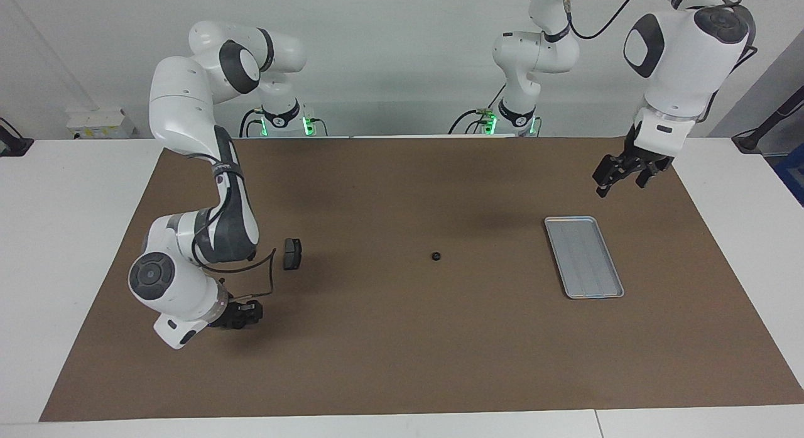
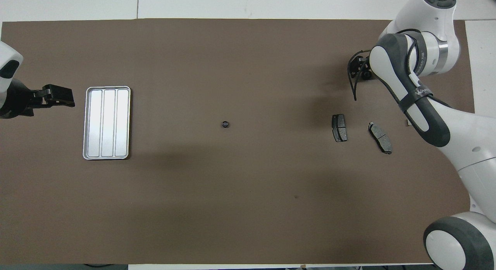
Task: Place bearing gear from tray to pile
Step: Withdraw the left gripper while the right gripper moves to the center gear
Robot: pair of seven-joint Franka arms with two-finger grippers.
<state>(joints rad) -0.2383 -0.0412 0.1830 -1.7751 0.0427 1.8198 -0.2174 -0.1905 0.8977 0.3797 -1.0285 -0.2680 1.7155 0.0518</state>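
Tray bare, beside the raised, unclenched left gripper. Gear on the mat, well apart from both grippers. Right gripper low; jaw state impossible to tell.

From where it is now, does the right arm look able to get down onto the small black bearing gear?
Probably yes: the small black bearing gear lies alone on bare brown mat, nothing beside or over it. The right gripper sits low near its own end, so reach is untested.
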